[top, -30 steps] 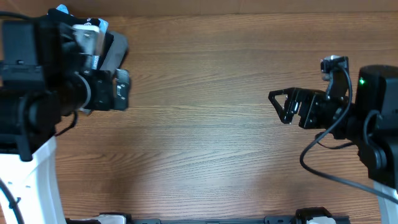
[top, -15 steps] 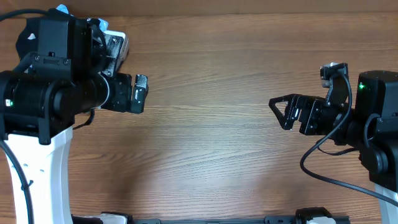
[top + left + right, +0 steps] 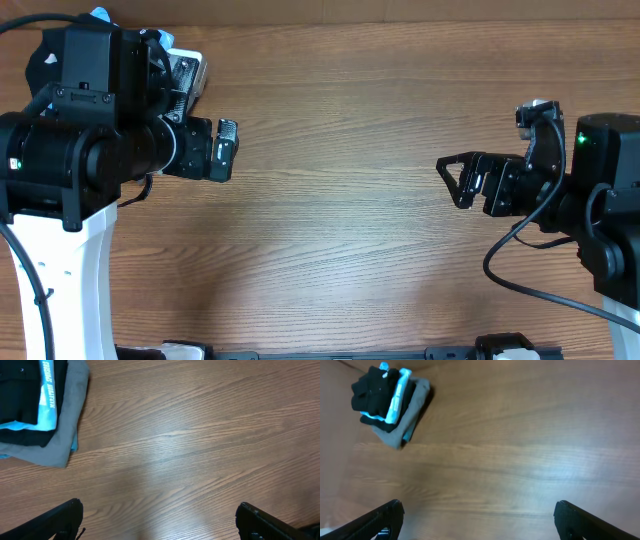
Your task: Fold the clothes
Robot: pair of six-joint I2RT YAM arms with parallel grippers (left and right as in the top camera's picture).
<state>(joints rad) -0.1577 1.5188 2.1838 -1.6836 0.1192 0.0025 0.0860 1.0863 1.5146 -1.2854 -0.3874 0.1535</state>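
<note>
Left fingers point(image 3: 60, 521) and right fingers point(image 3: 376, 520) spread wide, empty; black polo point(image 3: 371, 389) sits on the folded pile point(image 3: 67, 430).

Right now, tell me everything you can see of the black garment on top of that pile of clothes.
The black garment is soft, matte fabric, bunched and roughly folded rather than spread flat. It sits on top of a small pile on the wooden table. It rests on a light blue garment with white print, which lies over a grey folded garment. Any collar or logo is too small to make out. Nothing else touches it.
</note>
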